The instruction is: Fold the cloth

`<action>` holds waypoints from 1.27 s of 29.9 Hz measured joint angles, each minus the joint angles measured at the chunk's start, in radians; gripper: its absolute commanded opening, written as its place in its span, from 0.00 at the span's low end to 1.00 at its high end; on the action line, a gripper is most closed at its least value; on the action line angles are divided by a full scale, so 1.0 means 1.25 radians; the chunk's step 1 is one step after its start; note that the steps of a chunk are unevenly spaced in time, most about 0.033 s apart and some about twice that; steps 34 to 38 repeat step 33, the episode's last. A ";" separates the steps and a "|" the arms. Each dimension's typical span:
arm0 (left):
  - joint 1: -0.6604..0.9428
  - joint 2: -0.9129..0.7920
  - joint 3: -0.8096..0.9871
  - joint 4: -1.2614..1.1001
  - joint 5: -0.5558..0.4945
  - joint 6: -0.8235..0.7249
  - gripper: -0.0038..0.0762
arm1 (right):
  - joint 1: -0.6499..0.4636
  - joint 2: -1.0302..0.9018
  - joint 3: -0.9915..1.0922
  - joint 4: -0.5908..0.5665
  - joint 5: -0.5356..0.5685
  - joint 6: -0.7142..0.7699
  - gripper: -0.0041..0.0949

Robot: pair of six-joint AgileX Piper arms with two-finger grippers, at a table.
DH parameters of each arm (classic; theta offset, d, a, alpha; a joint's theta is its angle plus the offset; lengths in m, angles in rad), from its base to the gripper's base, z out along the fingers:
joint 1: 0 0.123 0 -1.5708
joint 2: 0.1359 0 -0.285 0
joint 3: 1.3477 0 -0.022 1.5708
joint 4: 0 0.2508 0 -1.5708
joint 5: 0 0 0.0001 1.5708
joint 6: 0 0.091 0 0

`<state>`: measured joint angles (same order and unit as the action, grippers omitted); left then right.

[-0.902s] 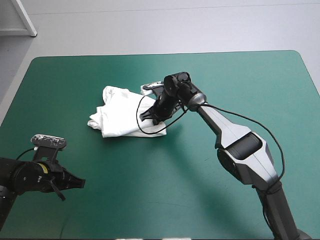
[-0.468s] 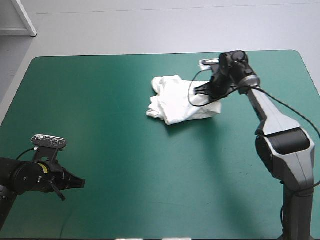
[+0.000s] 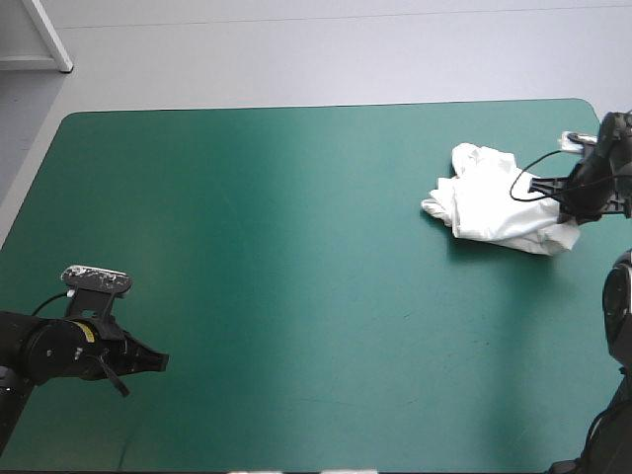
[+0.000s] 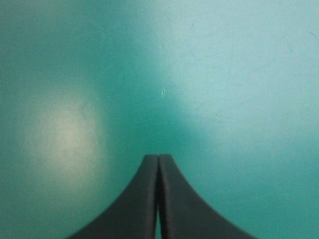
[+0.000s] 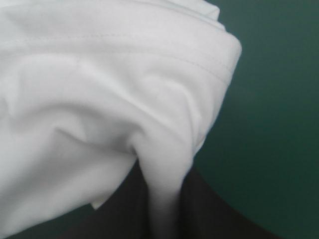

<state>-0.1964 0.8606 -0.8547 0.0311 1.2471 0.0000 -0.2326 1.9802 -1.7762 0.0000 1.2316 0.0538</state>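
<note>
While the T-shirt [image 3: 499,197] is seen as a crumpled white bundle on the teal-green cover [image 3: 296,247], close to the table's right edge and toward its far side, its right-hand end is pinched by the right gripper [image 3: 576,209]. Only the wrist and a short grey stretch of the right arm [image 3: 620,306] are shown in the high view, since the arm is reached out along the table's right edge. The wrist is bent so that the gripper is pointed down and inward at the cloth.

In the right wrist view, a narrow fold of white fabric is seen drawn down between the black fingers [image 5: 219,214], which are all but closed with the sheet caught between them. The rest of the shirt is bunched ahead of that gripper in soft creases, with a stitched hem running across it. Bare cover is visible beside the bundle.

The left arm [image 3: 39,351] is held low at the table's near left corner, well apart from the T-shirt. Its wrist is tipped steeply down, and the left gripper [image 3: 158,363] is pointed mostly down at the table. In the left wrist view its fingers [image 4: 139,209] are pressed together into one pointed arch, and nothing is gripped between them. Only plain teal-green cover is seen ahead of and under that gripper.
</note>
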 measured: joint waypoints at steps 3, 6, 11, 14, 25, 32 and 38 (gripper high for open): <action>0.000 0.000 0.000 0.001 0.000 0.000 0.04 | -0.046 -0.007 0.005 0.000 0.002 0.000 0.02; 0.000 0.000 0.000 0.002 0.000 0.000 0.04 | -0.072 -0.008 0.008 0.008 0.002 -0.006 0.03; 0.000 0.000 0.000 0.001 0.000 0.000 0.04 | -0.092 -0.009 0.008 0.093 0.002 -0.073 0.33; 0.000 0.000 0.000 0.001 0.000 0.000 0.04 | -0.095 -0.009 0.008 0.113 0.002 -0.087 0.61; 0.000 0.000 0.000 0.001 0.000 0.000 0.04 | -0.097 -0.078 0.020 0.070 0.000 -0.013 0.73; 0.000 0.000 0.001 0.002 0.000 0.000 0.04 | -0.108 -0.224 0.021 0.110 0.006 0.004 0.73; 0.000 0.000 0.001 0.002 0.000 0.000 0.04 | -0.108 -0.245 0.021 0.116 0.007 0.004 0.72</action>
